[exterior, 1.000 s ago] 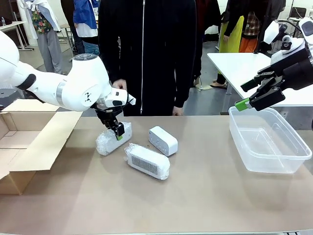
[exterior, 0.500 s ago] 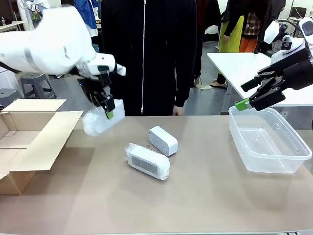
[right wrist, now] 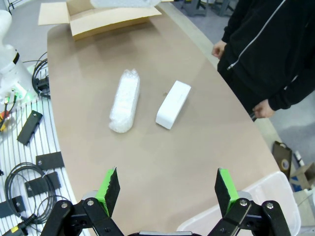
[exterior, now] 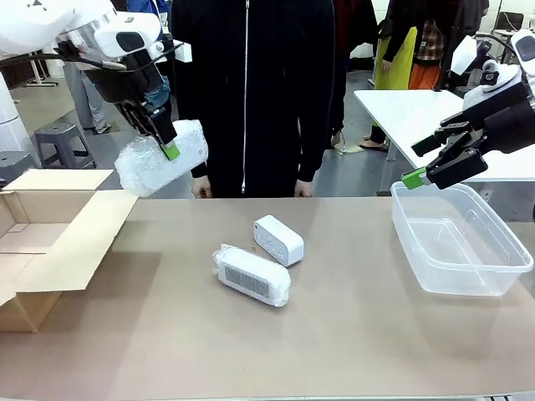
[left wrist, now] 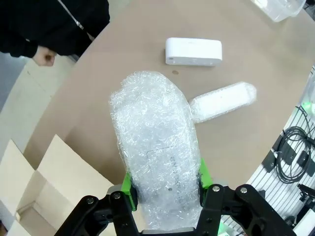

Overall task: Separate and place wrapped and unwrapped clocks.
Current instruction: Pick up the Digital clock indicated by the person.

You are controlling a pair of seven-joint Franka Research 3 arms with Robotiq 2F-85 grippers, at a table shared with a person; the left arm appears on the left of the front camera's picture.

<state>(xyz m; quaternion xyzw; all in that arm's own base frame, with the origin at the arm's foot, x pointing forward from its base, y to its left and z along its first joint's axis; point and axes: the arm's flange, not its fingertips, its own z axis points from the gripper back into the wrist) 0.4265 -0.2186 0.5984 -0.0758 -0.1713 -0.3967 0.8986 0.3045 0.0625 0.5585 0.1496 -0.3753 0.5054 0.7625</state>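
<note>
My left gripper (exterior: 167,149) is shut on a wrapped clock (exterior: 160,159), a white block in crinkly bubble plastic, and holds it high above the table's left side, near the cardboard box (exterior: 50,230). In the left wrist view that wrapped clock (left wrist: 156,147) sits between the green pads (left wrist: 129,186). A second wrapped clock (exterior: 252,275) with a grey face lies mid-table. The bare, smooth unwrapped clock (exterior: 278,240) lies just behind it. My right gripper (exterior: 428,163) hangs open above the clear plastic bin (exterior: 458,242); its wrist view shows both table clocks (right wrist: 124,101) (right wrist: 173,104).
An open cardboard box stands at the table's left edge. The clear bin sits at the right. A person in black stands at the far side, both hands (exterior: 201,187) at the table edge. A second white table (exterior: 401,113) is behind right.
My left arm has lifted the wrapped clock off the table and carried it up and to the left, toward the cardboard box. The right arm has stayed still.
</note>
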